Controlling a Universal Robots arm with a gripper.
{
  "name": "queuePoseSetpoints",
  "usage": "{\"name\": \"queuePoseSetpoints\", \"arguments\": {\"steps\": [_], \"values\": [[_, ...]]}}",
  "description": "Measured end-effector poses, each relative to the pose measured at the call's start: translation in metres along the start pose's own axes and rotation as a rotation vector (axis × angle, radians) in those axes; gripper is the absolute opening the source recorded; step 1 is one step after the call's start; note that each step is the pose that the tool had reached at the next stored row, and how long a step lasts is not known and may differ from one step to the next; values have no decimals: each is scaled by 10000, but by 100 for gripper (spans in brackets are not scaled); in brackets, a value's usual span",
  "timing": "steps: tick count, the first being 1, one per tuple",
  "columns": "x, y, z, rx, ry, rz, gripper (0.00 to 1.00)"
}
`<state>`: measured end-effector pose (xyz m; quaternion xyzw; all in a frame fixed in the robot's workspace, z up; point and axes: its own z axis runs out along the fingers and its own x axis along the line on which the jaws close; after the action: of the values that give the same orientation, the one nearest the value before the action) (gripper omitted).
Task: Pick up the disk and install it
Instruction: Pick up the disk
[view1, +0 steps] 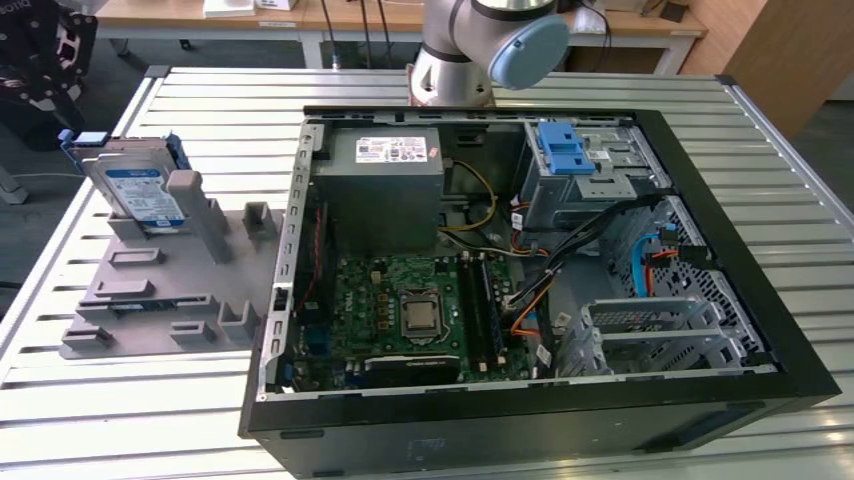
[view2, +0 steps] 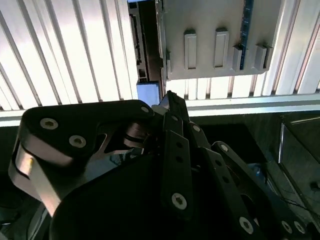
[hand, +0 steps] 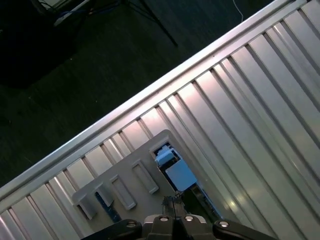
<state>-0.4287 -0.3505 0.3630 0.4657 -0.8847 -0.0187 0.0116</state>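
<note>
On the slatted aluminium table (view1: 134, 420) in the exterior view, an open black computer case (view1: 747, 400) lies on its side. Its power supply (view1: 387, 190) sits at twelve o'clock of the green motherboard (view1: 414, 300), and a grey drive bay (view1: 594, 185) with a blue latch (view1: 563, 150) sits at two o'clock of it. At nine o'clock of the case, toward the exterior view's left, is a grey slotted holder (view1: 160, 290). The disk (view1: 140, 195) stands upright in its far slot, label facing the camera. The arm's base (view1: 461, 60) rises at twelve o'clock of the case, with wooden desks (view1: 360, 15) behind.

In the second wrist view the gripper (view2: 169, 97) has its black fingers pressed together on nothing, the tips close to the blue bracket of the disk (view2: 148, 93). The holder (view2: 220, 40) lies beyond on the table slats (view2: 65, 60).

In the first wrist view the gripper (hand: 173, 201), tips together, hangs right above the disk (hand: 175, 172), which stands edge-on in the holder (hand: 135, 170). The table (hand: 250, 100) ends at a rail, with dark floor (hand: 100, 60) beyond.
</note>
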Motion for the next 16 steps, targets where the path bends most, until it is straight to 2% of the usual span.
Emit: {"name": "queuePoseSetpoints", "arguments": {"steps": [16], "values": [[0, -1, 25, 18, 122, -2914, 11]]}}
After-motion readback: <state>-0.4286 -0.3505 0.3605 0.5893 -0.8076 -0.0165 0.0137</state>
